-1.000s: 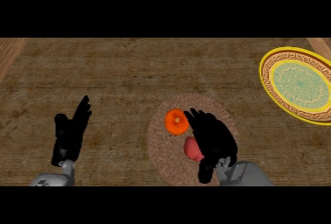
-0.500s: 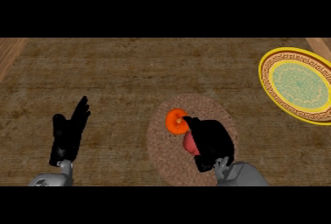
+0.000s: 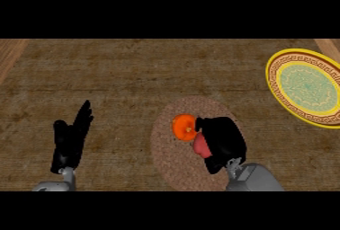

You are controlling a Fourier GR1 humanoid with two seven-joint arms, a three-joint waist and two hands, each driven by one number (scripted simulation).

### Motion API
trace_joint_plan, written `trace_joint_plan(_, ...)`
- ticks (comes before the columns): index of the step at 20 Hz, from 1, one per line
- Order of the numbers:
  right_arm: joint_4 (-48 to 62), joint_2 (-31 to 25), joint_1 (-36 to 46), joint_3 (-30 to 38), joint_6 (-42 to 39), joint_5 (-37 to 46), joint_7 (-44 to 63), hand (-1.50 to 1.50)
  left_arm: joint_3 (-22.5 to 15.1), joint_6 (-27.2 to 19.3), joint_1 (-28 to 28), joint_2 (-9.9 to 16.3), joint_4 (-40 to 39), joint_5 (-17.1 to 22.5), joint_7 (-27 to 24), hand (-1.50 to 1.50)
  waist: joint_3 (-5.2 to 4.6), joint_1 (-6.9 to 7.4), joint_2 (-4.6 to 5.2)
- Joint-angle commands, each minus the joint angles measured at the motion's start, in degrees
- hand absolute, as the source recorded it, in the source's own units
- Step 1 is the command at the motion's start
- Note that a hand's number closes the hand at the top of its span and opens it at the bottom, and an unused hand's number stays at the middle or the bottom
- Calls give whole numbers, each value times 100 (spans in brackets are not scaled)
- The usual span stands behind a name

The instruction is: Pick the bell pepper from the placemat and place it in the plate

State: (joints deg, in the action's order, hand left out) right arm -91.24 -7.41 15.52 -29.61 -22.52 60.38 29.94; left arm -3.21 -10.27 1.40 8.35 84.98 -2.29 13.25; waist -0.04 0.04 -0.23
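A red bell pepper (image 3: 184,126) and a separate orange item lie on the round woven placemat (image 3: 174,157) near the counter's front. My right hand (image 3: 222,140) is curled over the pepper's right side, hiding part of it; a reddish part shows under the palm. The yellow-rimmed plate (image 3: 306,87) with a green centre sits at the far right, well away from the hand. My left hand (image 3: 69,141) rests open at the lower left, fingers up.
The brown wooden counter (image 3: 133,76) stretches across the view. A lighter wooden strip (image 3: 10,56) shows at the upper left corner.
My right hand's fingers have curled down and closed round the pepper, which stays on the placemat. The left hand has not moved.
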Motion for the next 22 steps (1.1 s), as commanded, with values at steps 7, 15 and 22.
trace_joint_plan(7, 1033, -625, 1038, 2181, 1318, -483, -955, 150, 13, 50, 120, -41, -202, -48, -71, 0, 14, 89, 75)
trace_joint_plan(15, 1186, -952, 1388, 3135, 2407, -802, -1620, 150, -11, -1, -169, -45, 101, -138, -117, 0, 8, 24, 18)
trace_joint_plan(22, 1517, -1098, 2149, 3698, 2791, -459, -826, 150, -67, -68, 44, -213, -134, -244, -67, 0, 3, 34, 29)
